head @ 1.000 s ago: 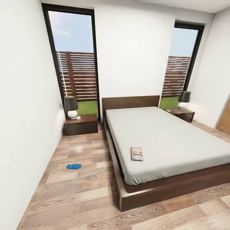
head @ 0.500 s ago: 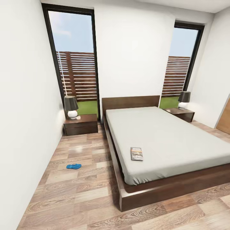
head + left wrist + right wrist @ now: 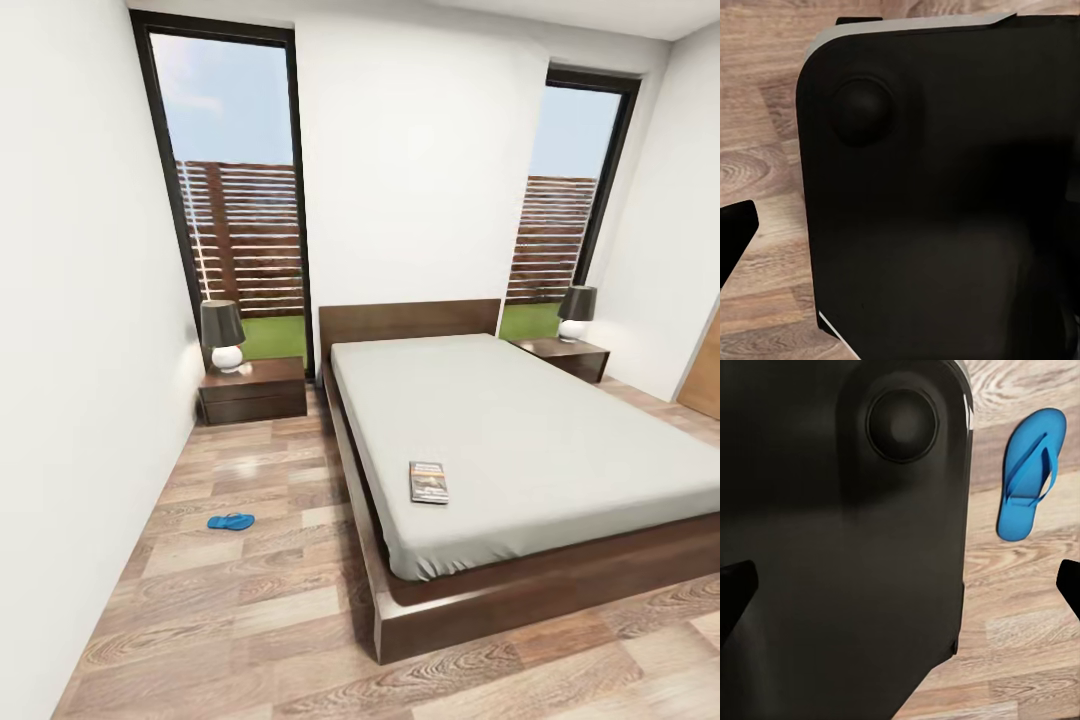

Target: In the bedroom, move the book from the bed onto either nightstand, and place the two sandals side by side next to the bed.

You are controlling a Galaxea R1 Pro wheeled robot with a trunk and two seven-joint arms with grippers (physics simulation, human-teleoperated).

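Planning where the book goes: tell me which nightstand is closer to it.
The left nightstand, beside the bed against the left wall. The book lies near the mattress's left edge, while the right nightstand stands across the bed, farther off.

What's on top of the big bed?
Only the book lies on the bed, flat on the grey mattress near its foot end. No pillows or blanket show. Whatever lies beneath the book and mattress is covered.

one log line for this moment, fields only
book: on bed | sandal: floor, left of bed | second sandal: floor by robot base | nightstands: lamps only
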